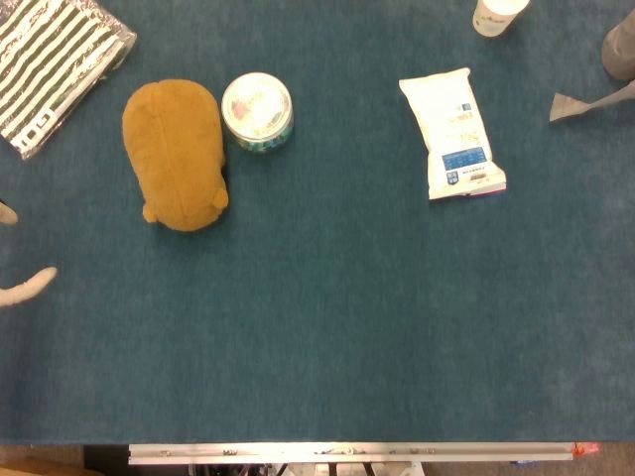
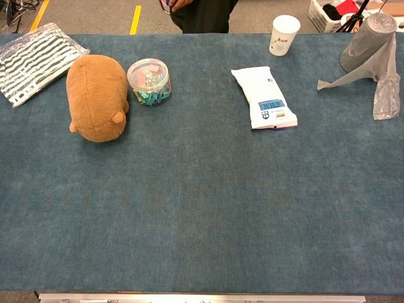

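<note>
Blue-green carpet-like cloth (image 2: 202,208) covers the table. At the left edge of the head view only pale fingertips (image 1: 30,286) of the left hand show, spread apart and holding nothing; the chest view misses them. Nearest, at upper left, lies a brown plush toy (image 1: 176,154), touching a clear tub (image 1: 257,111) of coloured clips. Right of centre, the white packet (image 1: 454,132) carries unreadable blue print.
</note>
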You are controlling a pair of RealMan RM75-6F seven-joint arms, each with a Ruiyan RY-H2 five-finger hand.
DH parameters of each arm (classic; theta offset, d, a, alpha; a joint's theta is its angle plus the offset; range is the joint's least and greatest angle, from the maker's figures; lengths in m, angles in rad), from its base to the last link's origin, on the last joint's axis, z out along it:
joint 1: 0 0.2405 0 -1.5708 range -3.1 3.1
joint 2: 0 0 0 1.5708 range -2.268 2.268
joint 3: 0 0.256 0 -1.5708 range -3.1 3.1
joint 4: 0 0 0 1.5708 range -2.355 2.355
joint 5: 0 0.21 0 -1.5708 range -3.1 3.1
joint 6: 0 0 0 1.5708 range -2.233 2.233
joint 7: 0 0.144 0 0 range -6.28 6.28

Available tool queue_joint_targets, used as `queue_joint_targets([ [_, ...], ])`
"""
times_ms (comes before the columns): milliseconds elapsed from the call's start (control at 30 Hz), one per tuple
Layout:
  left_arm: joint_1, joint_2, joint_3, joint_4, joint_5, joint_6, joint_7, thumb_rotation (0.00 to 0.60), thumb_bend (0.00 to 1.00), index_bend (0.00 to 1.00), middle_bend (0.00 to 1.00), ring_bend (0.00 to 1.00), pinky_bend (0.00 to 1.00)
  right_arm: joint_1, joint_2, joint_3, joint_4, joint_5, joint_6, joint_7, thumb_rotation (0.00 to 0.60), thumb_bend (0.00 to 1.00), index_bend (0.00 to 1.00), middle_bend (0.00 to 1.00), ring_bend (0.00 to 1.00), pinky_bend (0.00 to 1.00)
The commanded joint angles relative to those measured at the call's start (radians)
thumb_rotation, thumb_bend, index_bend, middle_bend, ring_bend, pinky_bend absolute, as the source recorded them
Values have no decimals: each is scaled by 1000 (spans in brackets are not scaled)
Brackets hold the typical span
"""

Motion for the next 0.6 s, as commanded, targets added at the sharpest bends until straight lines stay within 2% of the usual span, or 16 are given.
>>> queue_joint_targets([
  [33, -1, -1, 0, 1, 0, -1, 0, 295, 0, 434, 381, 312, 283, 1, 0, 1, 1, 1, -2, 0, 448, 0, 599, 554, 400, 421],
  [200, -5, 2, 2, -4, 0, -11, -23, 295, 0, 434, 381, 312, 283, 6, -2, 2, 1, -1, -9, 9, 449, 0, 599, 554, 400, 421],
  [300, -18, 15, 6, -23, 2, -38, -88, 296, 0, 434, 381, 312, 288, 14, 0, 3, -2, -9, -17, 26, 448, 0, 599, 554, 400, 421],
  [500, -59, 61, 14, -60, 0, -120, -268, 326, 0, 434, 388, 317, 386, 49, -4, 9, 4, -26, -57, 52, 452, 0, 599, 557, 400, 421],
  [600, -86, 92, 22, -86, -9, -182, -404, 334, 0, 434, 415, 334, 421, 76, -5, 9, -9, -35, -96, 84, 453, 0, 599, 577, 406, 421],
])
